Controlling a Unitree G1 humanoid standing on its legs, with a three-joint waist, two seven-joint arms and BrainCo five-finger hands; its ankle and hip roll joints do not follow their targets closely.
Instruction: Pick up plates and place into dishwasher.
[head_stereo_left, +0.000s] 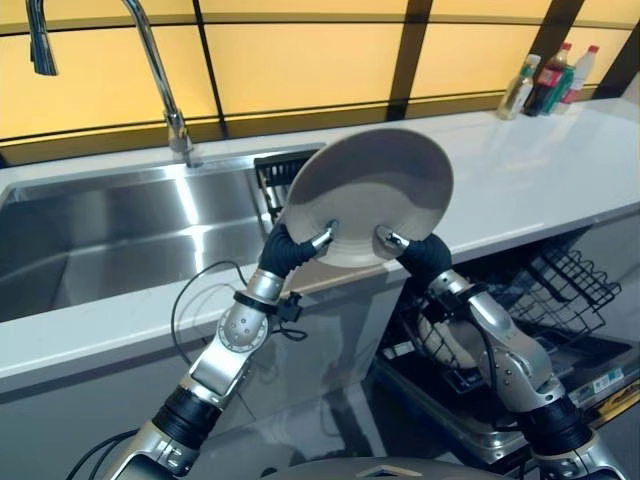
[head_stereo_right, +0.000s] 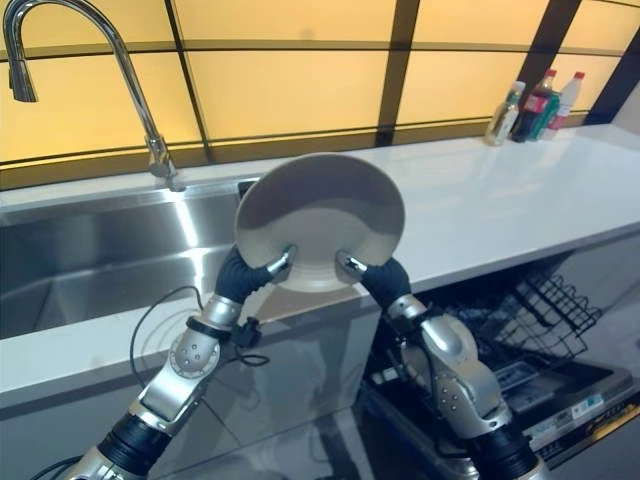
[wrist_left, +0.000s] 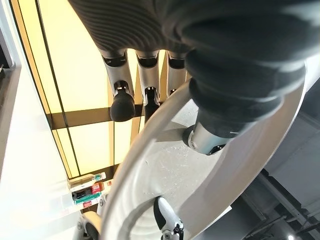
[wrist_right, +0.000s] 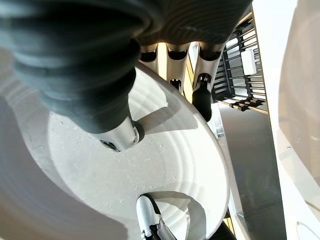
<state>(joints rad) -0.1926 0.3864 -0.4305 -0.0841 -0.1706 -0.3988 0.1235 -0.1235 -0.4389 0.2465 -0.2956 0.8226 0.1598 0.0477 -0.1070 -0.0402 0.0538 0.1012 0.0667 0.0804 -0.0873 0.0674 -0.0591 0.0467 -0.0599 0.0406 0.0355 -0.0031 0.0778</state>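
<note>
left hand (wrist_left: 220, 90): upper frame, thumb on plate face, fingers (wrist_left: 121, 102) behind rim | plate (wrist_left: 165, 175): pale, lower centre | bottles (wrist_left: 87, 192): lower left | other hand's thumb (wrist_left: 167, 220): bottom, on plate

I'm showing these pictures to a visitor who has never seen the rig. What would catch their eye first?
First, the pale plate held up on edge above the counter's front edge, pinched at its lower rim by the left hand and the right hand. Next, the steel sink with its tall faucet to the left, and the open dishwasher's dark rack at lower right.
</note>
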